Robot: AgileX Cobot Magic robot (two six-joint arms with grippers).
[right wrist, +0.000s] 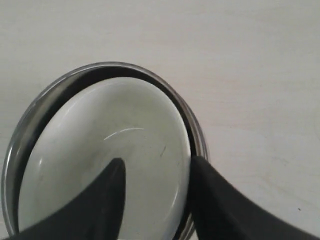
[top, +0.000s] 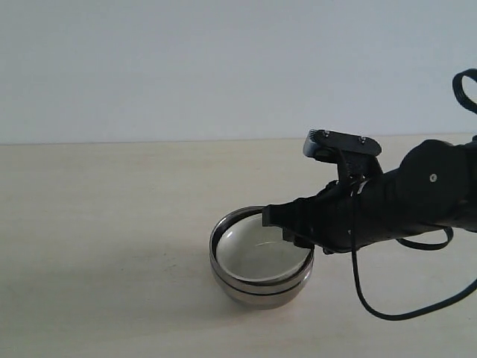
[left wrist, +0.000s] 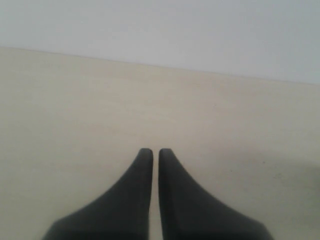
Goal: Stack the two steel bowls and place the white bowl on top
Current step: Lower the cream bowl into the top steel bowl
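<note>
The small round cream-white bowl (top: 257, 253) sits in the two stacked shiny round steel bowls (top: 261, 292) on the pale worktop. The right gripper (top: 287, 227) straddles its rim, jaws apart; the left gripper (left wrist: 155, 150) is closed.

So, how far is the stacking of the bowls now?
Nearly finished. Done: the two steel bowls sit nested, the white bowl inside the top one. In hand: the right gripper straddles its rim, jaws apart. Remaining: probably only to lift it clear. The left gripper is shut, holding nothing.
</note>
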